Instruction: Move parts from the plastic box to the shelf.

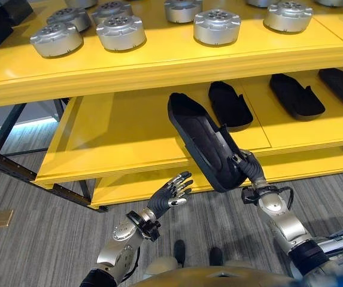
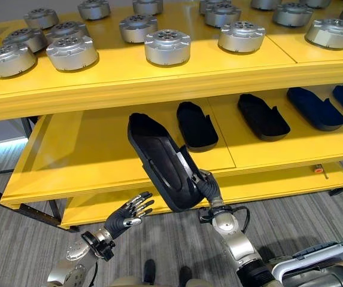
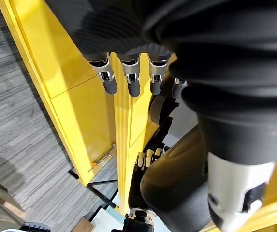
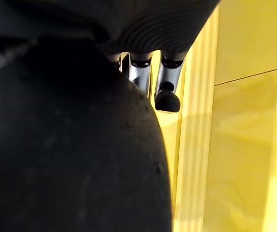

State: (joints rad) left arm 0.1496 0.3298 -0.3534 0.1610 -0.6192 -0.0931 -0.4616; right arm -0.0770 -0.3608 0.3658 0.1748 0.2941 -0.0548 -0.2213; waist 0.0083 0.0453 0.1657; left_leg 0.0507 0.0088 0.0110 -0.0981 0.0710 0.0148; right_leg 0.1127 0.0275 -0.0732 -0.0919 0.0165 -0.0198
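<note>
We count one long black moulded part (image 1: 202, 142) in the centre of the frame, held tilted in front of the yellow shelf (image 1: 117, 140), its upper end over the middle tier's front edge. It is a dark, shoe-shaped shell with a hollow, matte interior and a raised rim. The right hand (image 1: 250, 169) grips its lower end, fingers curled round the rim. The left hand (image 1: 170, 194) hovers at lower centre, just beside the part and apart from it, fingers straight and spread. On the middle tier, right of centre, we count four further black parts (image 2: 197, 124) lying flat in a row. On the top tier we count at least ten round silver metal housings (image 2: 167, 46).
</note>
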